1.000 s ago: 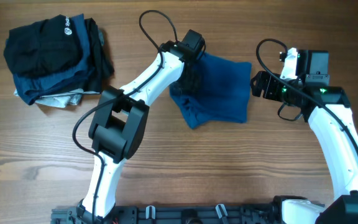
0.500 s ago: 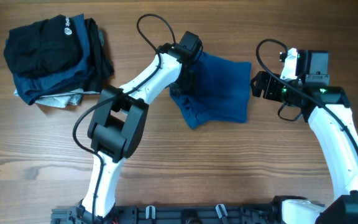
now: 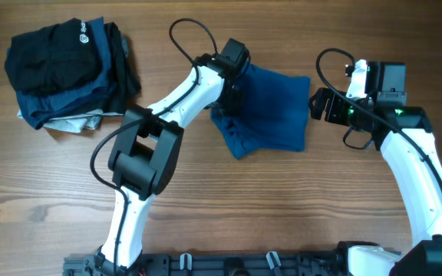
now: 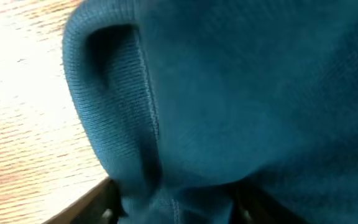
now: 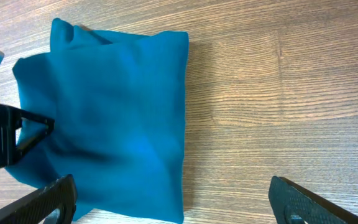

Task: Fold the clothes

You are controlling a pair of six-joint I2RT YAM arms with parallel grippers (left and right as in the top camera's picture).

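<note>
The clothes (image 3: 271, 115), a blue shirt folded into a rough square, lie on the table behind its middle. My left gripper (image 3: 227, 96) sits low at the shirt's left edge. In the left wrist view a ribbed fold of the shirt (image 4: 241, 93) fills the frame, and bunched fabric lies between my left gripper's dark fingers (image 4: 101, 205), which are still closing. My right gripper (image 3: 317, 106) hovers just right of the shirt. In the right wrist view that gripper (image 5: 173, 205) stands wide open over the shirt's (image 5: 110, 112) right edge, with nothing held.
A pile of dark garments (image 3: 67, 73), the top one black with a small white logo, lies at the back left. Bare wooden table (image 3: 282, 199) runs in front of the shirt. The left arm's links (image 3: 144, 153) cross the left middle.
The left gripper's jaws have narrowed onto the shirt's left edge, and its wrist shifted slightly left. The right arm and the shirt's outline are unchanged.
</note>
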